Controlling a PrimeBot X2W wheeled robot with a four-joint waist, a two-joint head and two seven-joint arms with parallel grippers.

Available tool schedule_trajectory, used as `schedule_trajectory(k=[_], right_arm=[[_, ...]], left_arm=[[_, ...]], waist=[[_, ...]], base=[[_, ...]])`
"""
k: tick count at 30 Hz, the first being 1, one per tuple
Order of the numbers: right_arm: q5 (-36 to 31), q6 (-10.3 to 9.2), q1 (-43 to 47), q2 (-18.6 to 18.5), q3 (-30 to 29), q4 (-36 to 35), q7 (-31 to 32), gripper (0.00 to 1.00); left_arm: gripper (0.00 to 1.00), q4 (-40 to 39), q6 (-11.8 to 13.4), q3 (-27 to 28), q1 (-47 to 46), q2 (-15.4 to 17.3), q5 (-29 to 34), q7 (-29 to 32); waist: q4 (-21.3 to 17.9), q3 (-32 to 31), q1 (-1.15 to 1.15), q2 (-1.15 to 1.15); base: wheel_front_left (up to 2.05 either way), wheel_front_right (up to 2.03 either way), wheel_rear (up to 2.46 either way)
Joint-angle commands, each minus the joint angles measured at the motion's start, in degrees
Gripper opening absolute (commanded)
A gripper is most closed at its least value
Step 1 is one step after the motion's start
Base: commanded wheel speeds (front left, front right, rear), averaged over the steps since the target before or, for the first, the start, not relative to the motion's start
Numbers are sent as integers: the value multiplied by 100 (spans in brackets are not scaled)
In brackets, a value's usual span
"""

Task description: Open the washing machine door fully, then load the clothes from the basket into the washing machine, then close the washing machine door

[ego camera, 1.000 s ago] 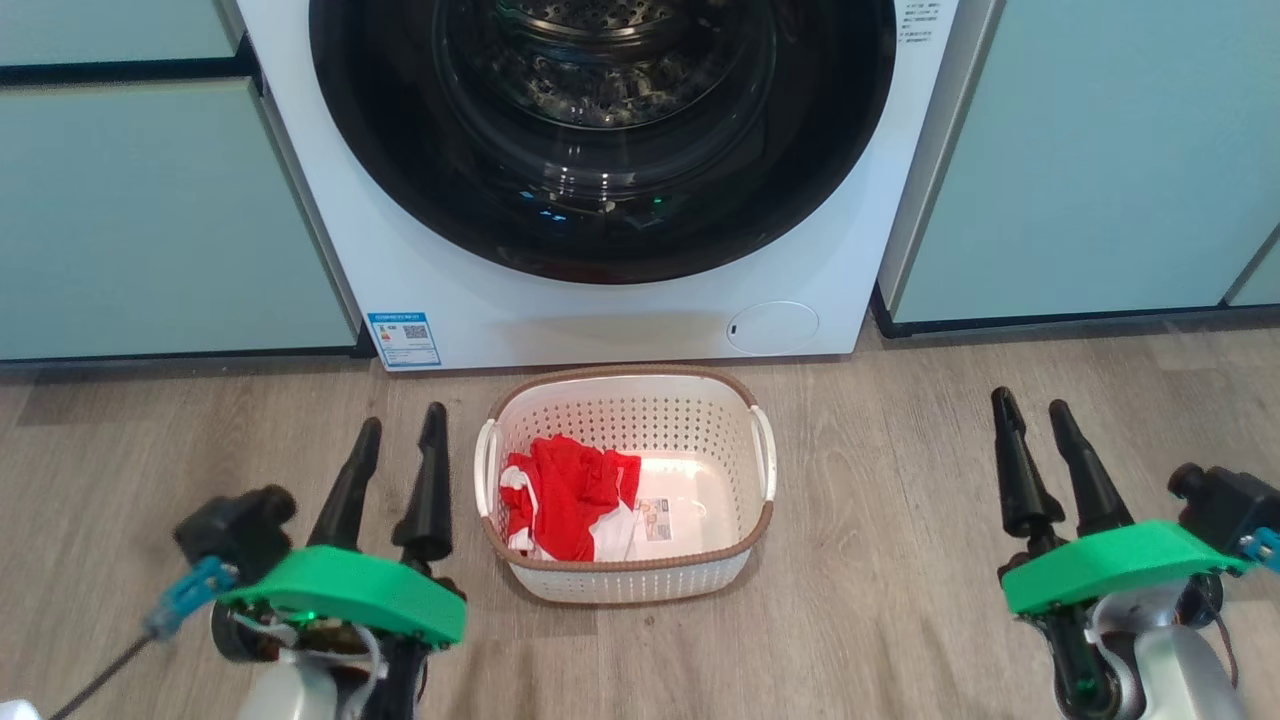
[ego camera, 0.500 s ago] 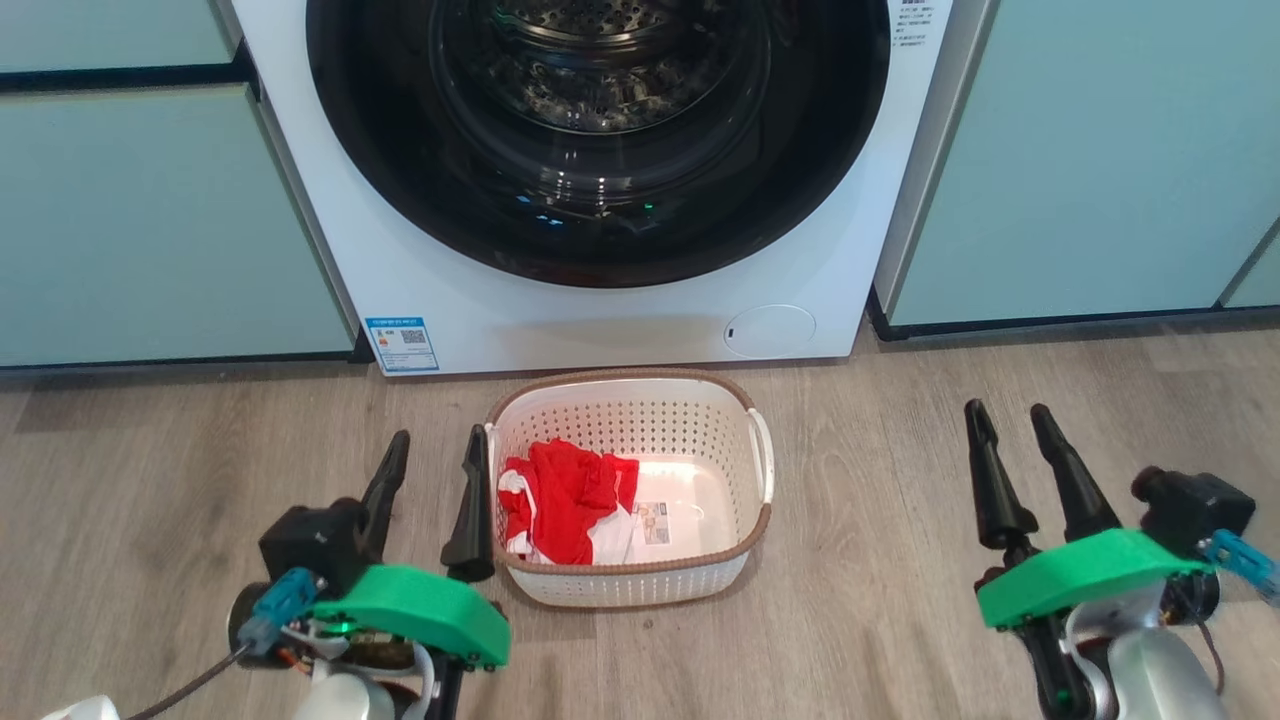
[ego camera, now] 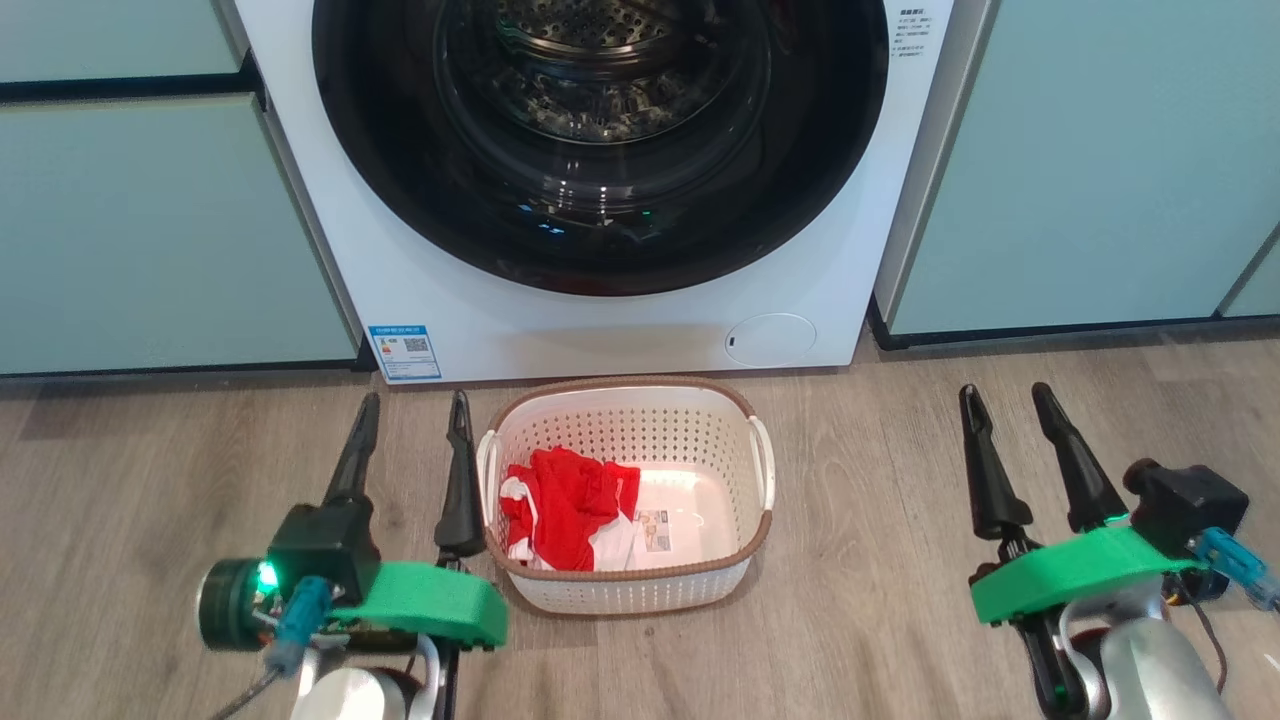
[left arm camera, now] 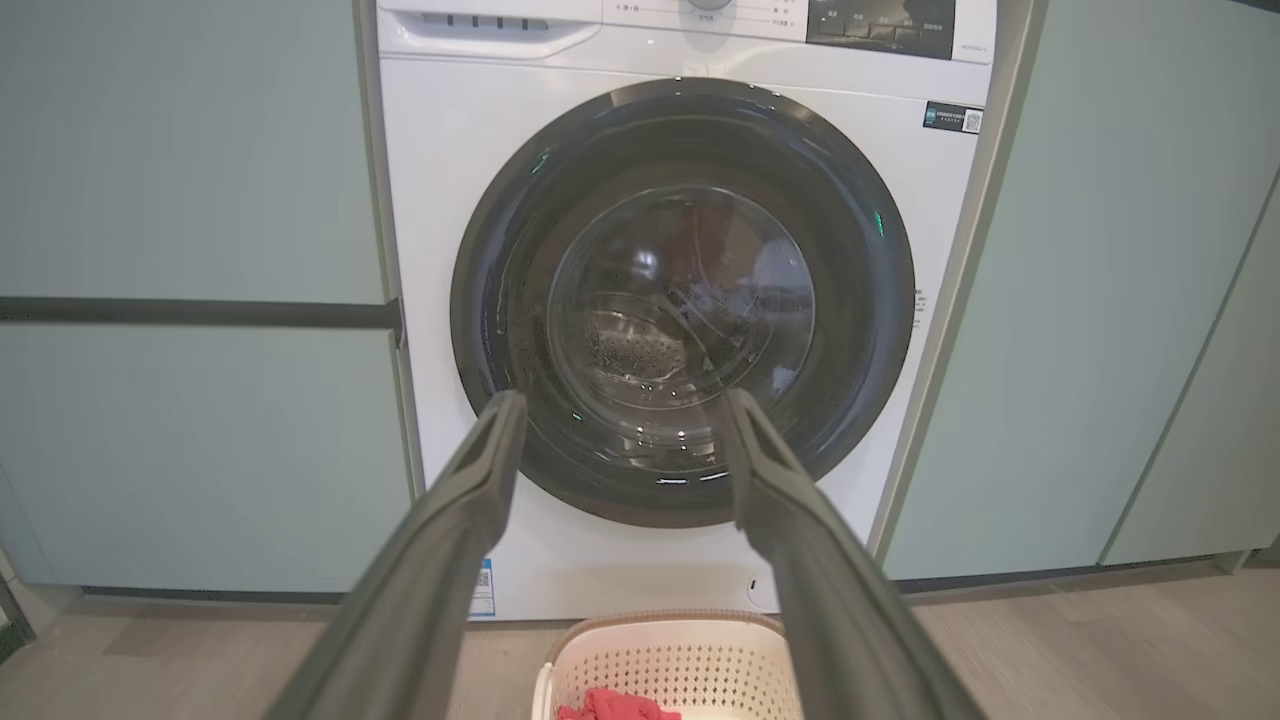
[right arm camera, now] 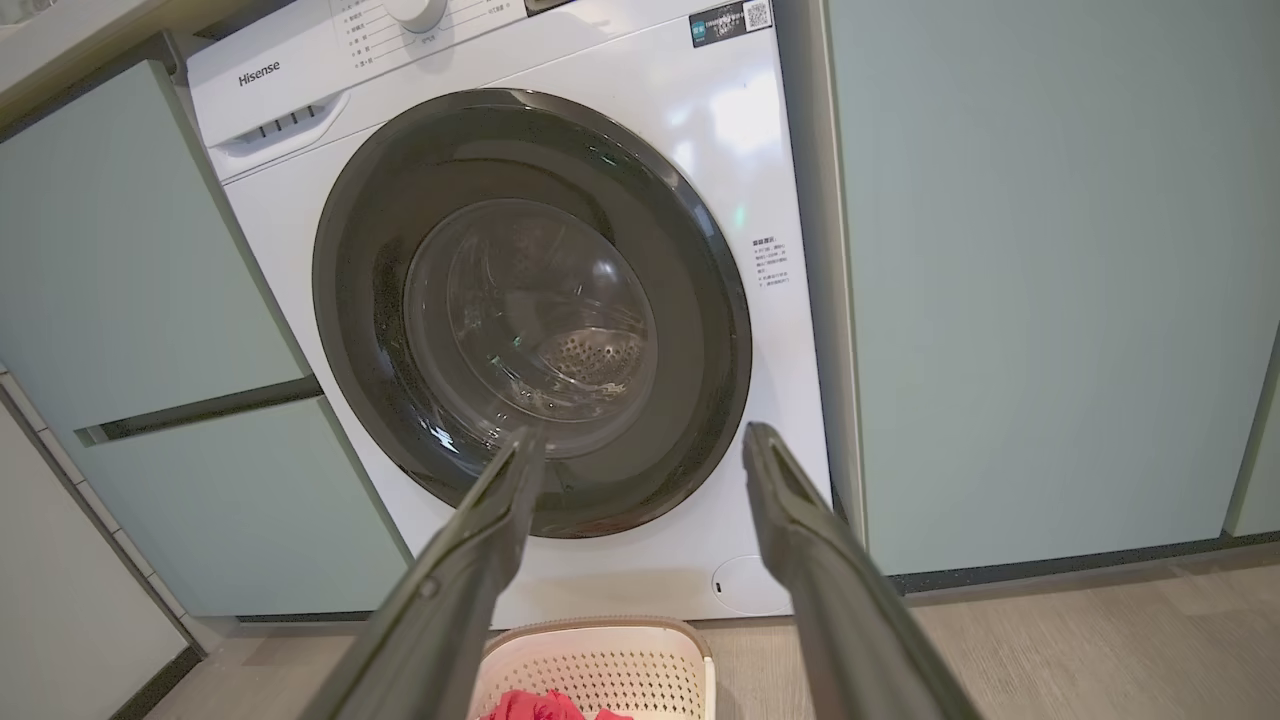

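Observation:
The white washing machine (ego camera: 620, 330) stands ahead with its round black-ringed door (ego camera: 600, 140) flat against the front; the same door (left arm camera: 680, 300) (right arm camera: 530, 310) faces both wrist cameras. On the floor before it sits the cream basket (ego camera: 625, 400) holding the red and white clothes (ego camera: 560, 505) in its left half. My left gripper (ego camera: 412, 410) is open, raised well above the basket's height. My right gripper (ego camera: 1005, 400) is open over the floor to the basket's right. Both point toward the machine.
Pale teal cabinets (ego camera: 150, 230) (ego camera: 1100, 160) flank the machine on both sides. Wood-look floor (ego camera: 880, 500) spreads around the basket. The control panel and dial (right arm camera: 415, 12) run along the machine's top.
My left gripper has turned and risen a little. The right gripper has shifted a little left. The head camera has tilted slightly.

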Motion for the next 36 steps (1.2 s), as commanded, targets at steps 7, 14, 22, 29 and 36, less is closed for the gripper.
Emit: schedule_trajectory(k=[7,14,22,29,36], right_arm=[[-483,-1,-357,-76,138,-241,-193,100],[-740,-1,-359,-80,153,130,-311,100],[-820,-1,-376,-82,-6,555,-379,100],[-845,-1,-370,-82,21,661,-379,100],[-845,-1,-358,-82,49,623,-379,100]], left_arm=[[100,-396,305,-38,-299,40,636,-190],[100,17,25,-147,-173,-19,878,-308],[100,752,-446,329,-26,-250,739,-375],[100,1013,-513,620,-2,-291,648,-375],[100,1100,-421,711,-29,-295,355,-375]], waist=[[-10,-35,0,0],[-33,-94,0,0],[-69,-142,0,0],[-95,-138,0,0],[-101,-108,0,0]], base=[[0,0,0],[0,0,0],[0,0,0],[0,0,0],[0,0,0]])
